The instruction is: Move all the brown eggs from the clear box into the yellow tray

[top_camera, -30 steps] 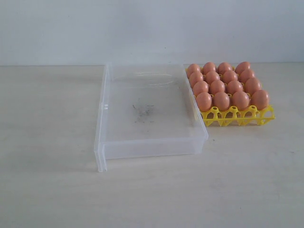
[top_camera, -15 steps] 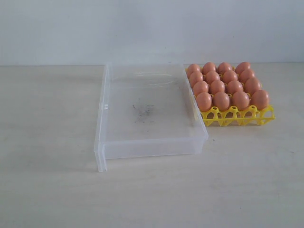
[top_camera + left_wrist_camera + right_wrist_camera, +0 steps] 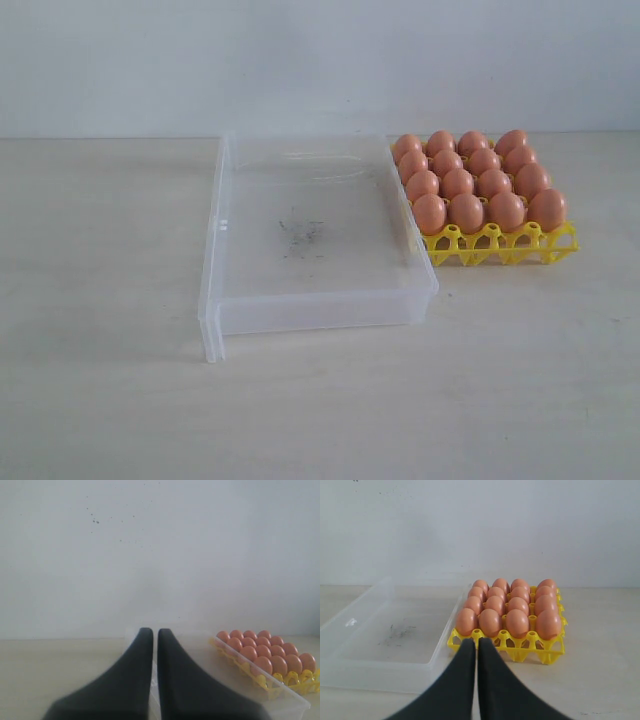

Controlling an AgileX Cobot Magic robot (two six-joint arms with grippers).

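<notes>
All brown eggs [image 3: 466, 212] upright | clear box [image 3: 320, 275] points away | left end effector [image 3: 154, 630], right end effector [image 3: 476, 641] together

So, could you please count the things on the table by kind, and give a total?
Eggs: 16, all in the tray
Tray: 1
Box: 1, with no egg in it
Total: 18
</notes>
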